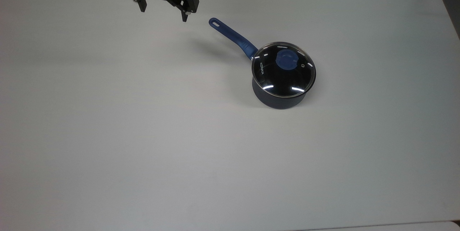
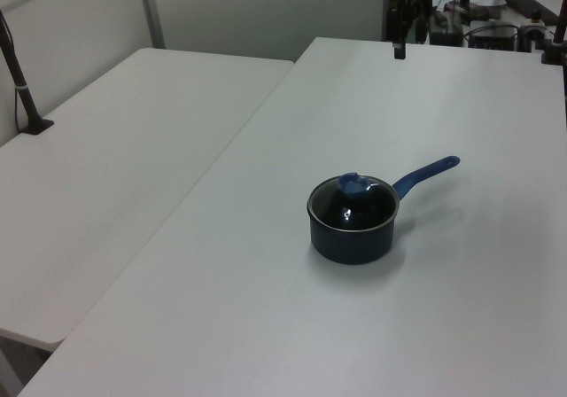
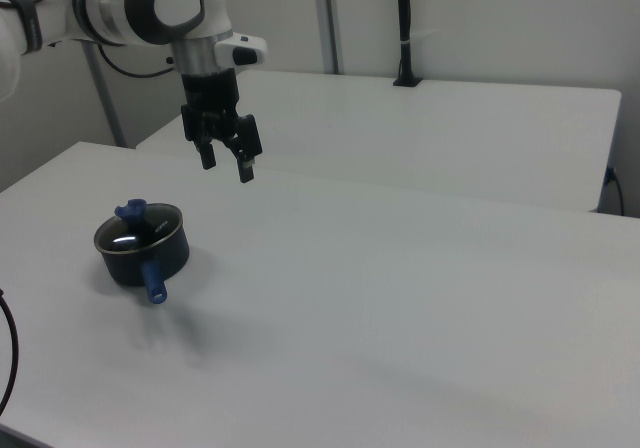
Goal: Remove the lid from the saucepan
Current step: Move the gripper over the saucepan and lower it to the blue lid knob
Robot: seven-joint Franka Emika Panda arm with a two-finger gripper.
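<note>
- Since the round clear glass lid (image 1: 283, 69) with its thin metal rim looks rigid, breakable and slick, the blue knob (image 1: 286, 59) seems the safest hold.
- It sits flat on the small navy saucepan (image 1: 278, 98), right of centre in the top view, on the white counter (image 1: 143, 134).
- Its long blue handle (image 1: 233, 37) points to the upper left of the top view.
- At the top edge, well apart, the black gripper (image 1: 164, 14) hangs with fingers spread.

Saucepan (image 1: 278, 94) on white table (image 1: 143, 134)

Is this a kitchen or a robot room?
Probably a robot lab, not a kitchen. The saucepan with its lid sits on a plain white table, a robot arm's gripper hangs above, and cluttered equipment benches stand behind.
</note>
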